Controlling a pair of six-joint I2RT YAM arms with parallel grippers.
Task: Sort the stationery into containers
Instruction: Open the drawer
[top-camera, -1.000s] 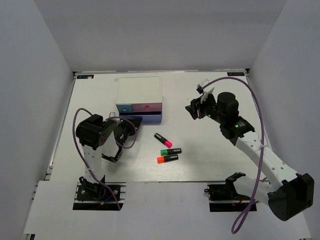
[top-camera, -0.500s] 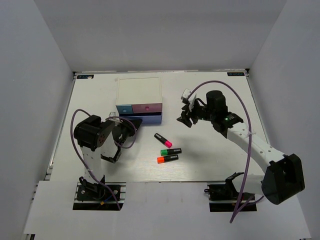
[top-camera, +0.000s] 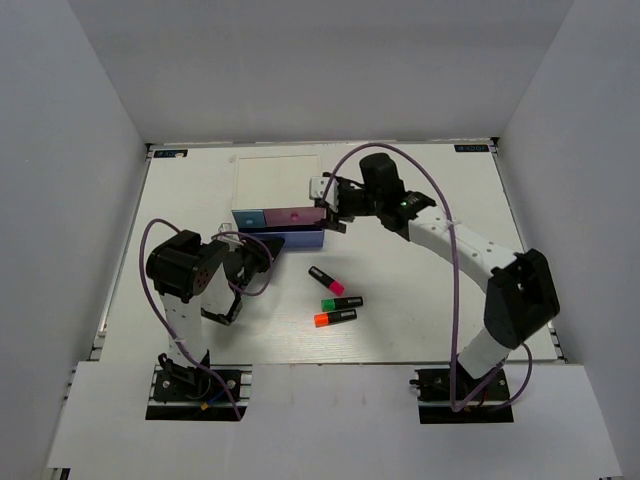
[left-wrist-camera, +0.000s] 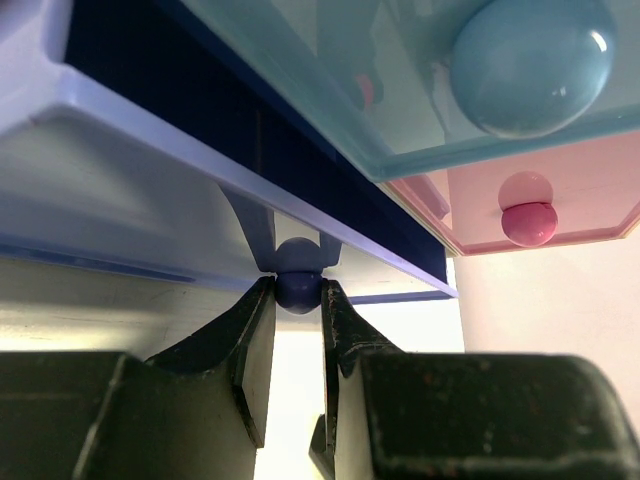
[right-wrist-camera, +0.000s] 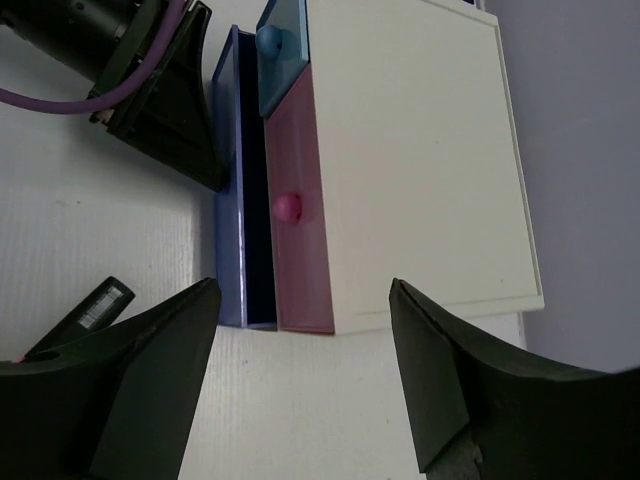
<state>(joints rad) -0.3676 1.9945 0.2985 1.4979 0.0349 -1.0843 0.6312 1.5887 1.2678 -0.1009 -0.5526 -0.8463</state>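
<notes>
The white-topped drawer unit (top-camera: 278, 180) stands at the back middle, with a light blue drawer (top-camera: 247, 217), a pink drawer (top-camera: 301, 214) and a wide periwinkle drawer (top-camera: 295, 237) pulled out a little. My left gripper (top-camera: 270, 244) is shut on the periwinkle drawer's dark knob (left-wrist-camera: 298, 290). My right gripper (top-camera: 328, 205) is open and empty, at the unit's front right corner (right-wrist-camera: 330, 325). Three black markers lie in front: pink end (top-camera: 326, 280), green end (top-camera: 341, 302), orange end (top-camera: 335, 318). The oblong block and the cube are out of view.
The light blue knob (left-wrist-camera: 530, 65) and the pink knob (left-wrist-camera: 528, 222) show above my left fingers. White walls close in the table at the back and both sides. The right arm reaches across the table's middle right.
My right arm has swung left from the table's right side to the drawer unit's front right corner, jaws open. My left gripper has stayed on the knob.
</notes>
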